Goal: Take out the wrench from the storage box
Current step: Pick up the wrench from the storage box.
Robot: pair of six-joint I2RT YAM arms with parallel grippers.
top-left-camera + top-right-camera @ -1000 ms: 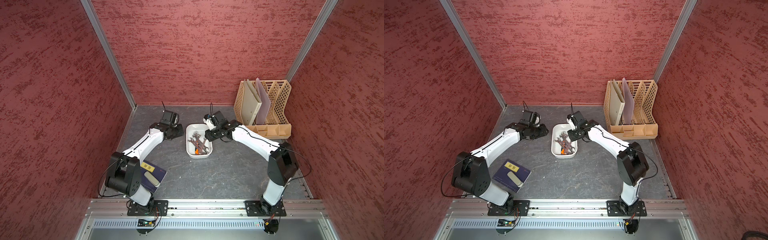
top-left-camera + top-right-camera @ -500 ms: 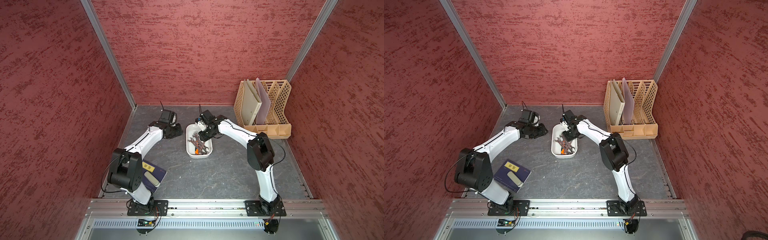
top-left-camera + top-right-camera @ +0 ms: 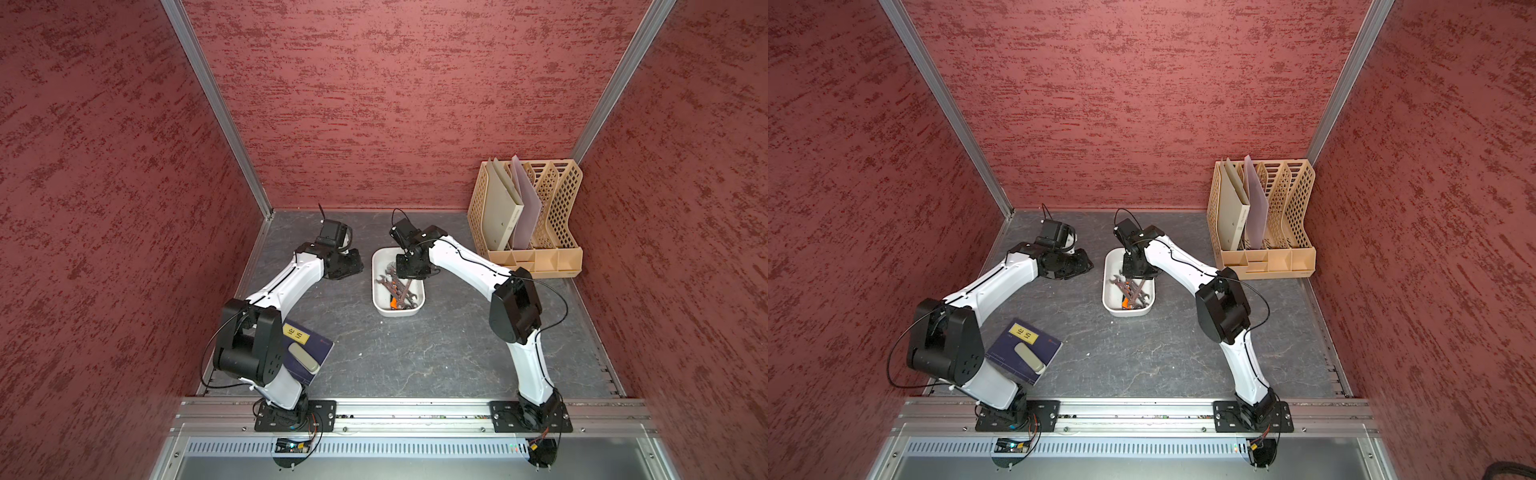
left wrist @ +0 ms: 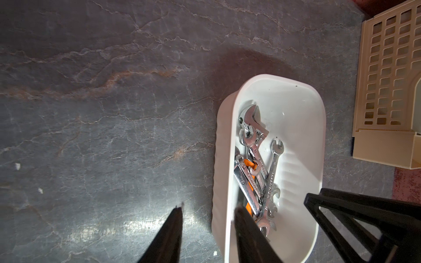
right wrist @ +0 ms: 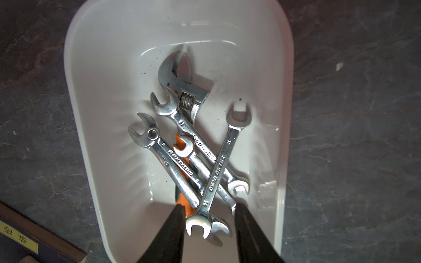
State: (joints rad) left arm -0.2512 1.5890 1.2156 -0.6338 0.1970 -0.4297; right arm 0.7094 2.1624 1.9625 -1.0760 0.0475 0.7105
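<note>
The white storage box (image 3: pixel 419 296) (image 3: pixel 1109 301) stands mid-table and holds several steel wrenches (image 3: pixel 397 287) (image 3: pixel 1132 291). My right gripper (image 3: pixel 407 274) (image 3: pixel 1137 272) points down into its far end. In the right wrist view that gripper (image 5: pixel 209 206) is open, and the end of a long open-end wrench (image 5: pixel 219 170) lies below its fingers, not yet between them. An adjustable wrench (image 5: pixel 180 84) with an orange handle lies under the others. My left gripper (image 3: pixel 353 266) (image 4: pixel 209 206) is open and well above the table, left of the box, holding nothing.
A tall beige lattice file rack (image 3: pixel 530 220) (image 4: pixel 391 91) with folders stands at the back right. A dark blue book (image 3: pixel 309 353) (image 5: pixel 27 239) with a yellow label and a beige bar on it lies front left, by the left arm's base. Red walls enclose the table.
My right arm swung from beside the box's far right corner to over the box and lowered into its far end, its jaws a little wider. The left arm barely moved.
</note>
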